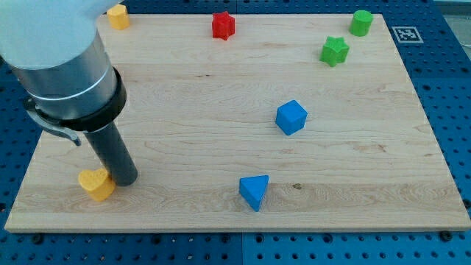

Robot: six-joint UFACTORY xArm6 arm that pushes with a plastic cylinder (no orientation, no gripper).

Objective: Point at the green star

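Observation:
The green star (335,51) lies near the view's top right on the wooden board (221,96). My tip (125,180) stands at the view's lower left, touching or just beside a yellow heart block (96,184). The tip is far from the green star, across the board to its lower left. A green cylinder (360,22) sits just up and right of the star.
A red star (223,25) lies at the top middle. A yellow block (118,15) sits at the top left. A blue cube (291,117) lies right of centre and a blue triangle (255,191) near the bottom middle. The arm's grey body (59,59) covers the board's left.

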